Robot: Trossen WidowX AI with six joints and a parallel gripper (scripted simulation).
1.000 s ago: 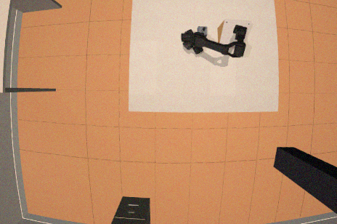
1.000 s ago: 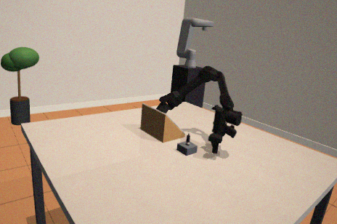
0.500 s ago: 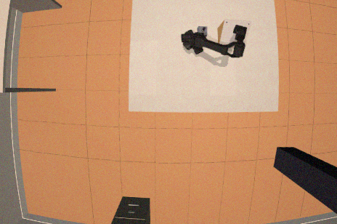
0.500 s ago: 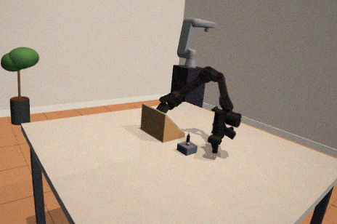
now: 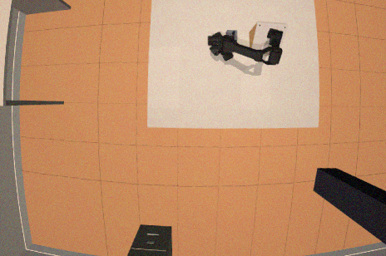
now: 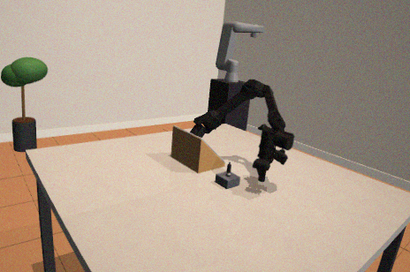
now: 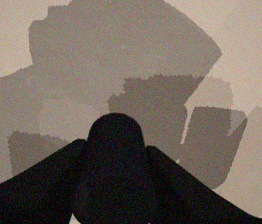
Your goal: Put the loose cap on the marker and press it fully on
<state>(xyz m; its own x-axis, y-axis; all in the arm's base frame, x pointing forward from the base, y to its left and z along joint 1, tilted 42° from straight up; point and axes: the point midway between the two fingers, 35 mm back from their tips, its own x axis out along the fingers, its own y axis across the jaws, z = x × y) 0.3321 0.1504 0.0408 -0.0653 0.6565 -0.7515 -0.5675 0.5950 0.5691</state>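
1. 1 broad, pale table (image 5: 187, 92) (image 6: 177, 217) (image 7: 251, 30) spreads beneath the fingers and out on every side of them; its top lies flat.
2. 1 black, jointed robot arm (image 5: 245, 50) (image 6: 239, 100) arches up behind the fingers and down to them, its last part pointing at the table.
3. 1 wedge-shaped block with a white sloping face and tan wooden sides (image 5: 266, 33) (image 6: 190, 155) is left of the fingers and farther back in the exterior view. It stands apart from them, beside the arm's lower part.
4. 1 black parallel-jaw gripper (image 5: 213, 41) (image 6: 262, 170) (image 7: 115, 151) points downward, low over the table. Its 2 fingers are drawn in and clamped on the cap, 1 on each side.
5. 1 small, square, blue-grey holder block (image 5: 231, 33) (image 6: 227, 181) sits flat near the fingers, to their left in the exterior view, without touching them.
6. 1 slim, dark marker with a pale band low down (image 6: 229, 170) stands in that block, left of the fingers. Its long axis is vertical and its narrow tip points up, uncapped.
7. 1 black, rounded, tapering cap (image 6: 263, 178) (image 7: 115, 165) is between the 2 fingers, away from the marker. Its long axis is about upright, the rounded end towards the wrist camera. Whether its lower end touches the table, I cannot tell.
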